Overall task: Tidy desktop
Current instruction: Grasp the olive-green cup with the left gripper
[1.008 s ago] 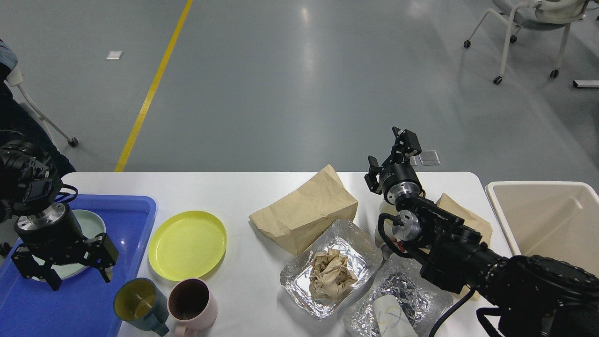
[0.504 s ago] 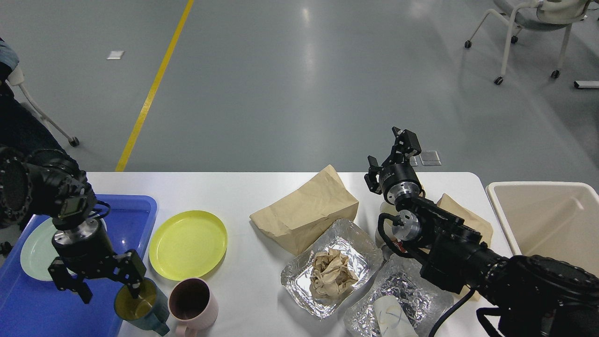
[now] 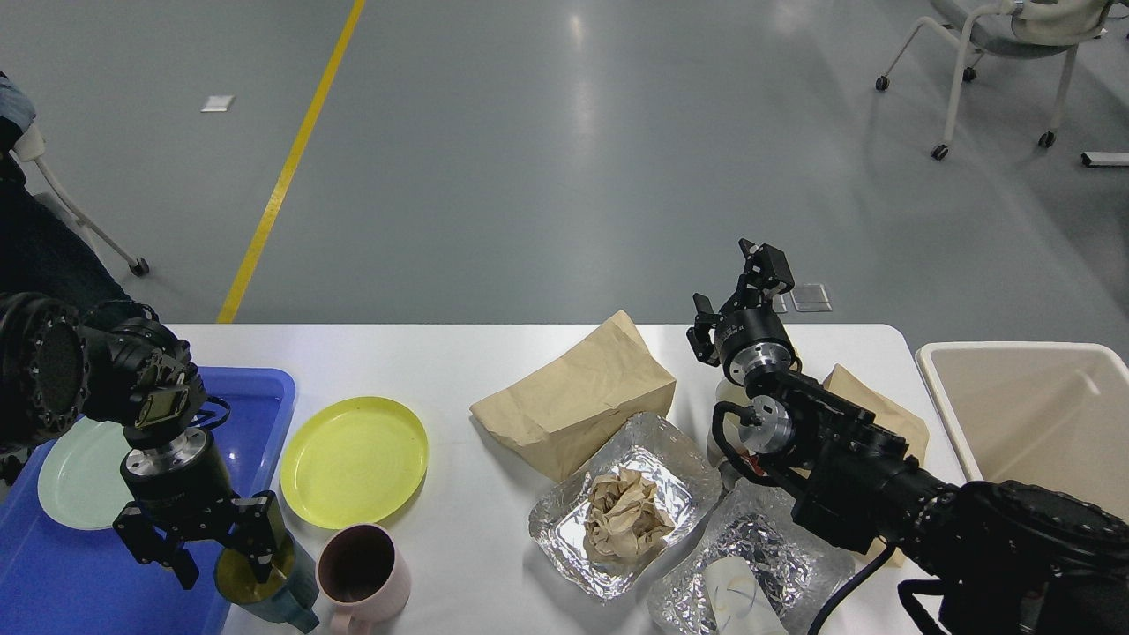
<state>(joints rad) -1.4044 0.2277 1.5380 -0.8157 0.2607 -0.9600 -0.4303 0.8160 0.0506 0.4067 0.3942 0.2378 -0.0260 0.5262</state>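
The white desktop (image 3: 459, 370) holds dishes and litter. My left gripper (image 3: 224, 566) is open and points down at the teal cup (image 3: 280, 593) at the front left. One finger sits at the cup's yellow inside, the other outside on its left. A pink cup (image 3: 362, 569) stands right beside it. A yellow plate (image 3: 353, 460) lies behind the cups. A pale green plate (image 3: 75, 472) lies in the blue tray (image 3: 260, 397). My right gripper (image 3: 734, 287) is open and empty, raised over the table's far edge.
A brown paper bag (image 3: 573, 397) lies mid-table. A foil tray (image 3: 679, 467) holds crumpled paper (image 3: 626, 516). A second foil tray (image 3: 767, 551) holds a white cup (image 3: 736, 595). Another brown bag (image 3: 882, 410) lies under my right arm. A beige bin (image 3: 1032, 414) stands at the right.
My left gripper has moved right and toward the front, from above the green plate in the blue tray to the teal cup. The right arm has not moved.
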